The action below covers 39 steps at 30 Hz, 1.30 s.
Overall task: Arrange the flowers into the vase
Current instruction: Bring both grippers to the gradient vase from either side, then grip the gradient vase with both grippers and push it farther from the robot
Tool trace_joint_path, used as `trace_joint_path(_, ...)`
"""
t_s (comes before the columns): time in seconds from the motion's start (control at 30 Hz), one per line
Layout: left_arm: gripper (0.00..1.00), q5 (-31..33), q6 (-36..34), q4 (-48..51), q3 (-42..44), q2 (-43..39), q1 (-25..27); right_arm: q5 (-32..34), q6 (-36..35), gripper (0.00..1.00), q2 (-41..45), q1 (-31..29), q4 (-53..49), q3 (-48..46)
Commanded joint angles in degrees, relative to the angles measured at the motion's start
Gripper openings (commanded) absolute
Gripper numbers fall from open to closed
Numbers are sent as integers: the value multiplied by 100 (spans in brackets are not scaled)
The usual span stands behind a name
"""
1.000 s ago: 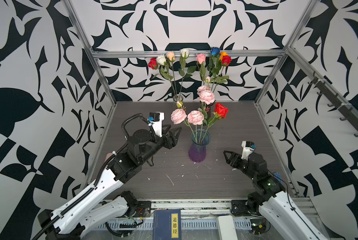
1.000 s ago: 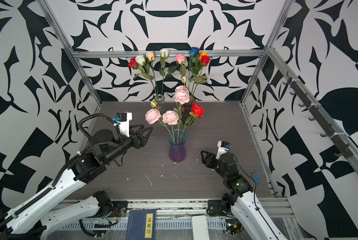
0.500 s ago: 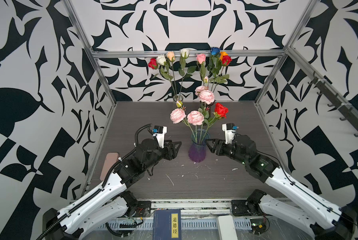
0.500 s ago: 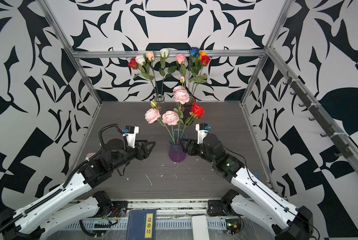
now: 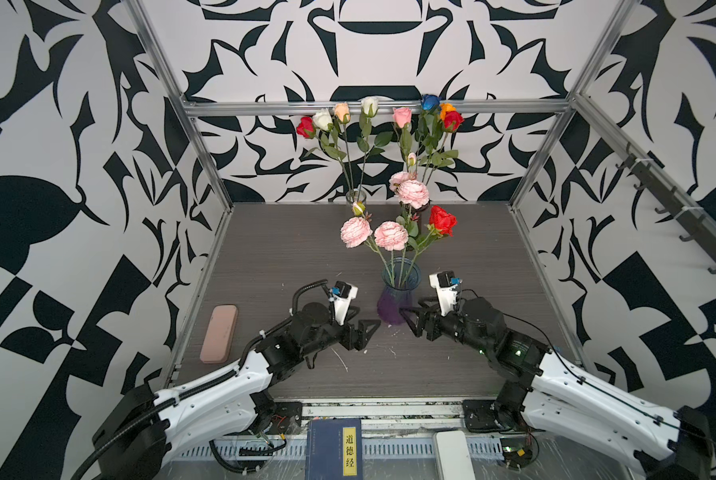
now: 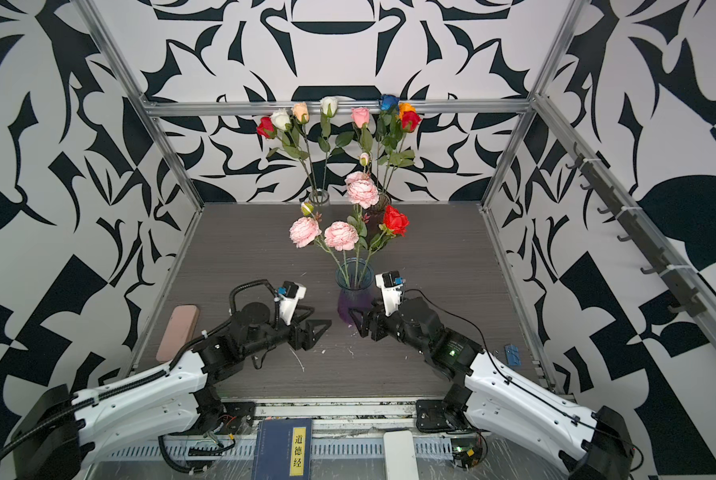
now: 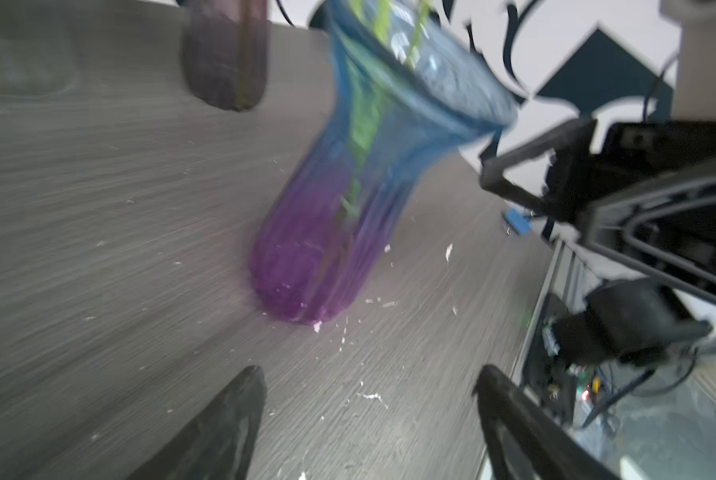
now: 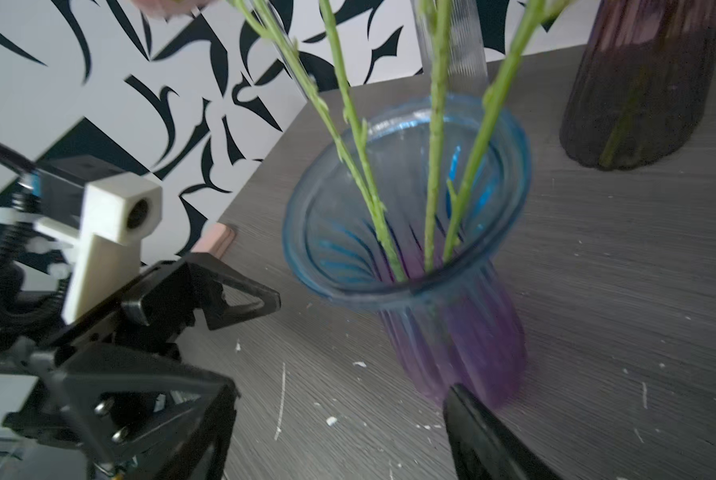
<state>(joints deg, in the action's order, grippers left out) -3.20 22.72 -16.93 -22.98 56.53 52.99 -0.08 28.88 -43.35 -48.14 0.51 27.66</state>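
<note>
A blue-to-purple glass vase (image 5: 397, 300) (image 6: 354, 296) (image 7: 348, 199) (image 8: 431, 257) stands mid-table. It holds flowers: pink frilly blooms (image 5: 390, 235) and a red rose (image 5: 442, 220). More roses (image 5: 402, 117) stand in two vases at the back wall. My left gripper (image 5: 366, 334) (image 6: 318, 332) (image 7: 368, 374) is open and empty, low over the table just left of the vase. My right gripper (image 5: 409, 322) (image 6: 357, 323) (image 8: 341, 395) is open and empty at the vase's right side. One of its fingers lies close by the purple base; whether it touches I cannot tell.
The back roses stand in a clear glass vase (image 5: 355, 195) and a dark vase (image 5: 420, 208). A pink case (image 5: 219, 334) lies at the table's left edge. A dark book (image 5: 334, 451) and a white block (image 5: 454, 457) sit below the front rail. White scraps dot the tabletop.
Both arms have closed in on the vase. The left came down from beside the blooms, the right reached in from the front right. Both sets of jaws have spread wider.
</note>
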Motion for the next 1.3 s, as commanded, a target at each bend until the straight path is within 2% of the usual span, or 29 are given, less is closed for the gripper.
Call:
trace_joint_path(0.0,97,58,-783,-825,-130,554,145,287,-668,83,147,-30,774,-272)
trace_joint_path(0.1,99,166,-835,-1481,-98,1080,150,249,-1052,84,106,-31,1052,-519)
trace_joint_path(0.23,99,292,-882,-2071,-128,1534,151,576,-1370,84,-142,-36,1440,-779)
trace_joint_path(0.33,100,360,-946,-2205,-272,1944,150,852,-1217,85,-464,-32,1920,-949)
trace_joint_path(0.53,95,503,-1106,-2617,-456,2476,150,684,-1265,84,-1226,-25,3226,-1266)
trace_joint_path(0.9,89,496,-1384,-2482,-854,2928,103,488,-1258,79,-2218,218,4110,-1169)
trace_joint_path(1.27,86,484,-1321,-2608,-965,3187,-286,-114,-1151,73,-2971,693,4653,-875)
